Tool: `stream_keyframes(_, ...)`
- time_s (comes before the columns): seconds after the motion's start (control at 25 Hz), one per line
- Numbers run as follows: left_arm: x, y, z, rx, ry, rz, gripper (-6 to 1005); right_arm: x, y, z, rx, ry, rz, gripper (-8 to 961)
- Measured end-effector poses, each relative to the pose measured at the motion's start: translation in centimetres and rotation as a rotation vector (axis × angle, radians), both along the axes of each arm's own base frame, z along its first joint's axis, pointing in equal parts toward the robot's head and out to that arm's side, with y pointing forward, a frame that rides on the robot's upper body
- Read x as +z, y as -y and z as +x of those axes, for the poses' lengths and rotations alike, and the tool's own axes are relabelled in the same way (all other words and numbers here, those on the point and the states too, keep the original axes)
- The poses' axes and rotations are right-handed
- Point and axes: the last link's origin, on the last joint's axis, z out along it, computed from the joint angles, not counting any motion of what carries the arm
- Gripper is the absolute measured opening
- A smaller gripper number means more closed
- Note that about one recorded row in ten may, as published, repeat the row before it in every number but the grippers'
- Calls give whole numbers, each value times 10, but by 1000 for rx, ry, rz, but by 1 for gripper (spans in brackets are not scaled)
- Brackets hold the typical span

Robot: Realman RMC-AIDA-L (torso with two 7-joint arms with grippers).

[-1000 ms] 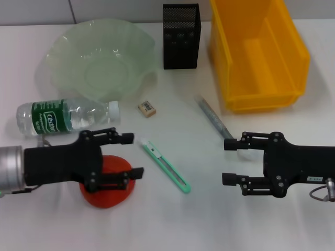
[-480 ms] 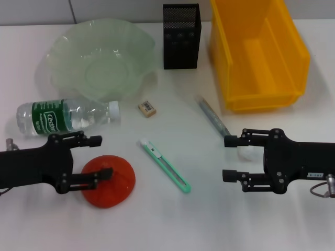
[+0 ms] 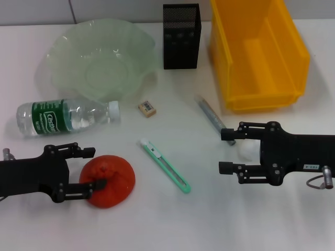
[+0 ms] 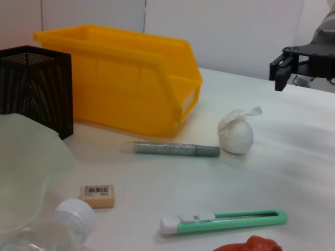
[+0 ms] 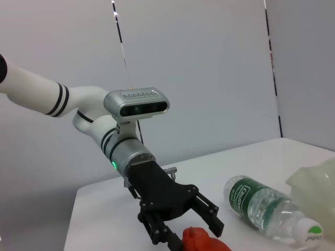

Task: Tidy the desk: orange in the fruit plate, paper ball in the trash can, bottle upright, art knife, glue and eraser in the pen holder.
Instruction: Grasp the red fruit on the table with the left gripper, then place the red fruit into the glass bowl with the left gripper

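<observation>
The orange [image 3: 110,180] lies at the front left of the table. My left gripper [image 3: 96,168] is open, with a finger on each side of the orange's left part; the right wrist view shows this gripper [image 5: 180,227] spread around the orange [image 5: 201,240]. My right gripper [image 3: 224,151] is open, and the white paper ball [image 3: 246,151] shows between its fingers, partly hidden. In the left wrist view the paper ball [image 4: 236,133] rests on the table, apart from that gripper. The bottle [image 3: 65,116] lies on its side. The art knife [image 3: 165,166], glue [image 3: 212,116] and eraser [image 3: 147,107] lie mid-table.
The green glass fruit plate [image 3: 57,49] sits at the back left. The black mesh pen holder [image 3: 181,35] stands at the back centre. Beside it, the yellow bin [image 3: 256,52] serving as trash can fills the back right.
My left arm has drawn back to the left, from over the orange to its left side. My right gripper has shifted slightly left, and the paper ball still shows between its fingers.
</observation>
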Motion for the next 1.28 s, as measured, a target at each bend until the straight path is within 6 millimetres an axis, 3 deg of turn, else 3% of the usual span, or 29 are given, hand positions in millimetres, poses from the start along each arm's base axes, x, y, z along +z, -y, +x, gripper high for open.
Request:
stream_keyframes(0.32, -7, -1, 5, -38, -5, -3, 770, -2, -1, 0, -5, 7, -2, 713)
stream_keyframes(0.92, -9, 0, 11, -71, 13, -32, 309, 0, 1, 1, -5, 5, -6, 714)
stream_keyframes(1.12, -6, -5, 36, -100, 176, 31, 193, 0, 2, 3, -9, 7, -9, 713)
stream_keyframes(1.28, -7, -14, 50, -96, 294, 128, 156, 0, 3, 3, -10, 6, -9, 713)
